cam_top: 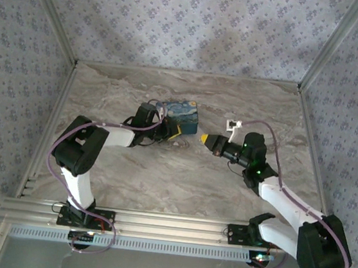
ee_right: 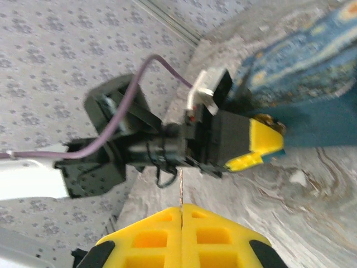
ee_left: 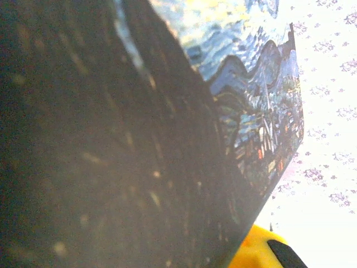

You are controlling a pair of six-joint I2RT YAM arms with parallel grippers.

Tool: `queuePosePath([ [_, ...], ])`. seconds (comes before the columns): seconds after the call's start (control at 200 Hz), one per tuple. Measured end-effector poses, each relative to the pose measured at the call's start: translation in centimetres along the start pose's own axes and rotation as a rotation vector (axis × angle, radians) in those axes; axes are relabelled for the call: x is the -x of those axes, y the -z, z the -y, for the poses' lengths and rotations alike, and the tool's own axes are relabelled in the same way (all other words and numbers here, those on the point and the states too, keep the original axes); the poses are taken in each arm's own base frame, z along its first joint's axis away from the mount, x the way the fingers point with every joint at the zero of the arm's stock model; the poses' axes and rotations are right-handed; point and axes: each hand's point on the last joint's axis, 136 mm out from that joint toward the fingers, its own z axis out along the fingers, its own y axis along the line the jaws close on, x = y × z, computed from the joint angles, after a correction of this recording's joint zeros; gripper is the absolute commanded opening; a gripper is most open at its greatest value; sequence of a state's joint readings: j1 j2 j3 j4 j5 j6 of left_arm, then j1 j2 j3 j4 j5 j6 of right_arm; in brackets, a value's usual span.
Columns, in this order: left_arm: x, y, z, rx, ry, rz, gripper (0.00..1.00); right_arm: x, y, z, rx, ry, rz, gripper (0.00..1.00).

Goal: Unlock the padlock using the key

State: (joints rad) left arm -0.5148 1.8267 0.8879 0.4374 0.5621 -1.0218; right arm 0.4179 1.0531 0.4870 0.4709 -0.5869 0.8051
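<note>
The right gripper (cam_top: 204, 137) (ee_right: 181, 215) hovers above the surface (cam_top: 179, 186), its jaws pressed together on a thin metal strip (ee_right: 181, 190) that sticks out forward, apparently the key seen edge-on. It points at the left gripper (cam_top: 177, 131) (ee_right: 254, 153), just across a small gap. The left jaws stand narrow against the near lower corner of a painted blue box (cam_top: 183, 112) (ee_left: 251, 84) (ee_right: 301, 67) on the middle of the surface; I cannot tell whether they hold anything. From the left wrist the box is pressed close, a yellow finger (ee_left: 254, 254) under it. The padlock cannot be made out.
</note>
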Motion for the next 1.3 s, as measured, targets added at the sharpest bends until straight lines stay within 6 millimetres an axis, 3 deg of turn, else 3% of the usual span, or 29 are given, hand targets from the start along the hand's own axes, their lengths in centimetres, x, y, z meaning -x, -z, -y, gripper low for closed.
queuePosePath([
  [0.195,0.3,0.0,0.6,-0.022,-0.005,0.009,0.04,2.4,0.8,-3.3,0.063,0.035,0.059,0.00],
  [0.465,0.3,0.0,0.9,-0.039,0.003,0.009,0.05,2.7,0.9,-3.1,0.066,-0.041,0.082,0.00],
  [0.59,0.6,0.1,1.5,-0.064,0.005,0.012,0.05,2.5,0.4,-1.5,0.043,-0.102,0.089,0.00],
  [0.879,0.7,0.2,2.1,-0.089,0.010,0.013,0.05,-0.7,-2.2,5.1,-0.058,-0.277,0.039,0.00],
  [1.304,0.8,0.3,2.7,-0.119,0.012,0.016,0.05,-4.2,-6.4,8.8,-0.025,-0.399,-0.008,0.00],
])
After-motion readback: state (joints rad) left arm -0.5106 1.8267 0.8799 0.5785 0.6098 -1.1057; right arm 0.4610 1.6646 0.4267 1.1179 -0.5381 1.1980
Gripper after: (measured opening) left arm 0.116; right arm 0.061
